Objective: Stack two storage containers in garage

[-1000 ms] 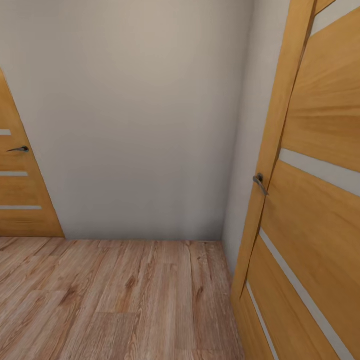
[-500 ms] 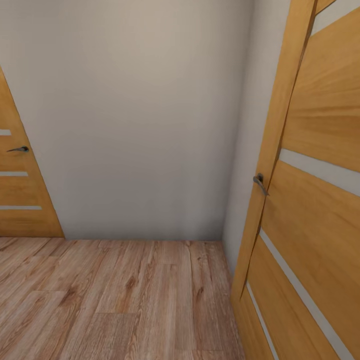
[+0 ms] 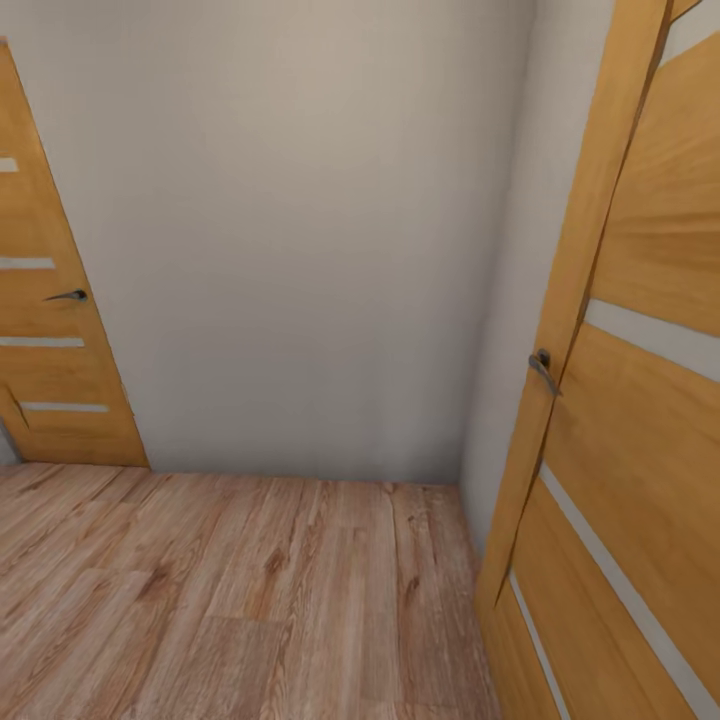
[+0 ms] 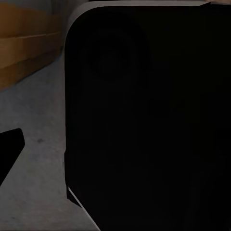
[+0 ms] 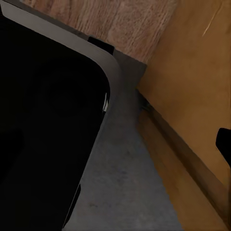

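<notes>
1. Left wrist view: a large black rounded body blocks most of the frame; a black tip juts in at one edge, and whether it belongs to the left gripper cannot be told; how far that gripper is open, and whether it holds anything, cannot be told.
2. Right wrist view: a black rounded panel with a pale grey rim covers about half the frame; a small dark shape is cut off at the frame edge, and it cannot be confirmed as a finger; the right gripper's opening and any load cannot be told.
3. Arm pose: cannot be judged from either wrist view.
4. Surroundings at the wrists: dull grey mottled surface beside the black body in the left wrist view, with orange-wood boards beyond; in the right wrist view, wood-plank floor, a grey strip and an orange-wood panel.
5. Head view: a corner of plain pale wall above light wood-plank flooring; a near door of orange wood with pale slits and a grey lever handle, cut off by the frame edge; a far door of the same make with its own handle, also cut off.
6. Labels or writing: none legible.
7. Task items: the storage containers cannot be located from these views.
</notes>
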